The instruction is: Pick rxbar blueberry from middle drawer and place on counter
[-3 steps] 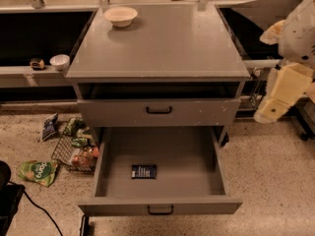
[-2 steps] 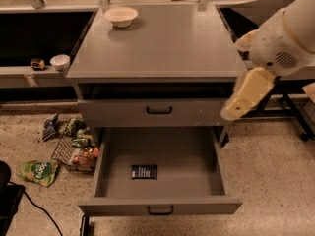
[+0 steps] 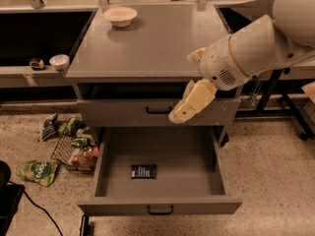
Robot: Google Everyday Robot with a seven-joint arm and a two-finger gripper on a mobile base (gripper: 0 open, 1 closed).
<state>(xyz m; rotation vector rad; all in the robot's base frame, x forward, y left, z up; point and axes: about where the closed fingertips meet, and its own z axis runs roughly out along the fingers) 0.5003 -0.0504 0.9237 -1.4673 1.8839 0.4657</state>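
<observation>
The rxbar blueberry (image 3: 143,171), a small dark wrapper with white print, lies flat on the floor of the middle drawer (image 3: 162,208), which is pulled fully open. The counter (image 3: 162,48) is the grey cabinet top above it. My gripper (image 3: 180,115) hangs from the white arm (image 3: 246,53) in front of the shut upper drawer front (image 3: 123,113). It points down and to the left, above the open drawer's right half. It is up and to the right of the bar and apart from it, holding nothing that I can see.
A cream bowl (image 3: 120,16) stands at the counter's back left. A wire basket (image 3: 74,151) with snack bags and a loose green bag (image 3: 38,172) lie on the floor to the left. A small white bowl (image 3: 59,61) sits on the left shelf.
The arm has swung in from the right edge to the left and down. The gripper now hangs in front of the upper drawer front. The bar has not moved.
</observation>
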